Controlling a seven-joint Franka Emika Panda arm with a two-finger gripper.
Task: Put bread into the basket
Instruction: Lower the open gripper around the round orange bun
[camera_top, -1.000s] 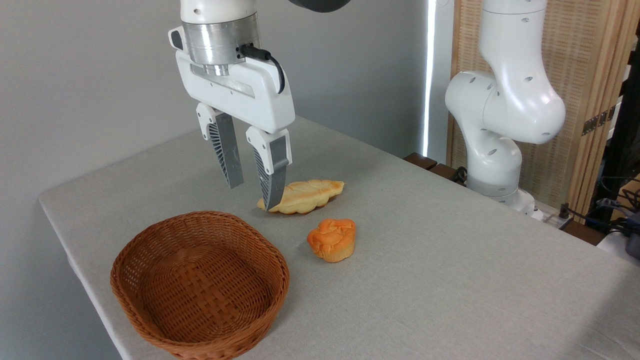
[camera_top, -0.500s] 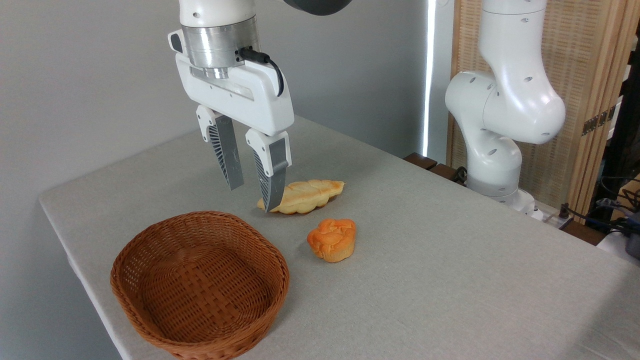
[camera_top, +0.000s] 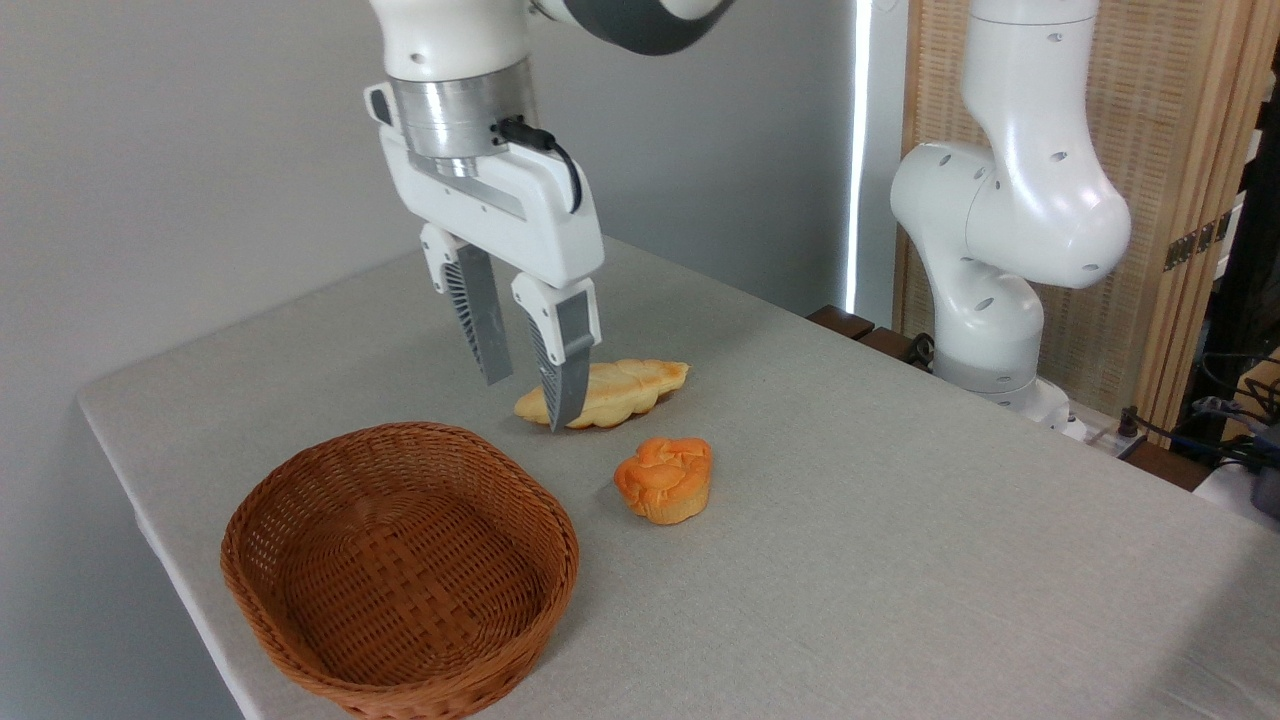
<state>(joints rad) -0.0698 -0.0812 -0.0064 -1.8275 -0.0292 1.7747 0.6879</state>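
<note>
Hovering above the table (camera_top: 900, 560), the gripper (camera_top: 530, 400) hangs empty with its jaws fully open, fingers pointing down, up behind the basket (camera_top: 300, 625), in front of the pale leaf-shaped bread (camera_top: 620, 388) from this angle. Probably it's lining up for a pick, not committed yet. The bread (camera_top: 665, 478), the orange knotted bun, sits untouched on the cloth just right of the basket rim, near it but apart. Basket holds nothing, only bare weave inside. Nothing grasped so far.
</note>
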